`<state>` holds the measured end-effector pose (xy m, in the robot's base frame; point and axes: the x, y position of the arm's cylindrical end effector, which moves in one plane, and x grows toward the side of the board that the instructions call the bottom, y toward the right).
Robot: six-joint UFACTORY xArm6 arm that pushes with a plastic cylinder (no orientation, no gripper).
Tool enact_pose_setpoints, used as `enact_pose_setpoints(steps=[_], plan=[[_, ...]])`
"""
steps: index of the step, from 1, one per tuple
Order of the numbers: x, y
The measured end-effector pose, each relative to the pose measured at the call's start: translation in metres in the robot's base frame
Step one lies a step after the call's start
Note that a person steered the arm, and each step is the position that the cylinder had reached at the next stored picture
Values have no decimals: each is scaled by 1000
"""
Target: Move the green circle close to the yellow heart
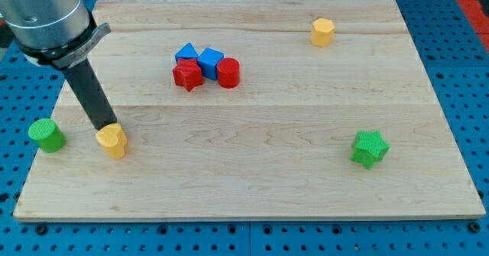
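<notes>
Tip (105, 128): touching yellow heart (112, 140), top edge; no fingers.
Green circle (47, 135): just left, nothing between.
Table (252, 172): red-blue cluster (205, 66) well apart.

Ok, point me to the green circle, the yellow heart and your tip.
green circle (47, 134), camera view, on its top face.
yellow heart (112, 140), camera view, on its top face.
my tip (104, 127), camera view, rod's lower end, at the heart's top edge.
</notes>
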<state>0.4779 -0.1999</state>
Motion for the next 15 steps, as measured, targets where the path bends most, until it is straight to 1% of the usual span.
enact_pose_setpoints(steps=[1,2,3,4,5,7,9,11,12,13,15], plan=[[21,12],[15,6],[-11,-31],[-13,-99],[-13,-104],[24,-102],[27,-105],[39,-45],[40,-65],[27,-58],[-10,97]])
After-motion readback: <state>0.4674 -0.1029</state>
